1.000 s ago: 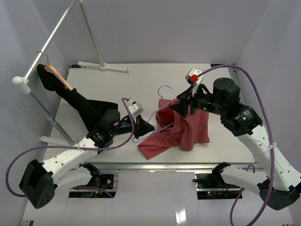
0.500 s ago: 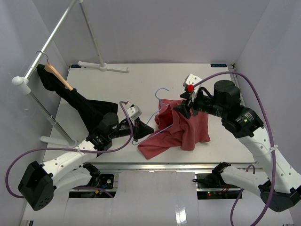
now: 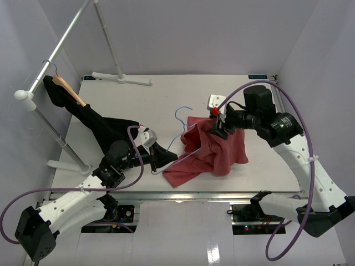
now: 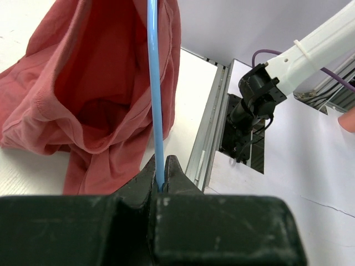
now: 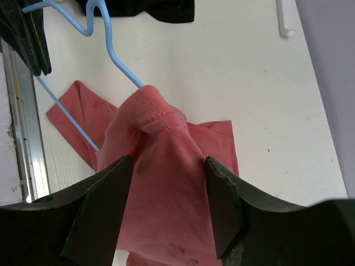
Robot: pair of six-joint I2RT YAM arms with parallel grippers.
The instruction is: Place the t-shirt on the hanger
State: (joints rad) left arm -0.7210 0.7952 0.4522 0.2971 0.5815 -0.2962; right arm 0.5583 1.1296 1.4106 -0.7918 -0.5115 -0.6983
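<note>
Cloth like this faded-red t-shirt (image 3: 222, 151) is light, limp and a little clingy. It will sag and bunch wherever nothing holds it up, so it probably wants a hold near the ribbed neck or a shoulder seam, not on loose fabric. It lies heaped on the table (image 3: 138, 105) right of centre. Its neck is raised, and the blue wire hanger (image 4: 155, 83) is threaded through that opening, with the hook sticking out on the far left side.

The hanger is thin, springy and smooth. It could twist in a grip, and the shirt may slide along it easily.

The left gripper (image 4: 161, 169) is closed tight on the near end of the wire, which seems a fair place to steady it. The right gripper (image 5: 168, 162) sits over the raised neck with its fingers (image 5: 105, 205) apart and red cloth between them. Whether they are actually pinching the fabric I cannot tell.

Any tug should be gentle, since a hard pull would likely drag the wire askew.
</note>
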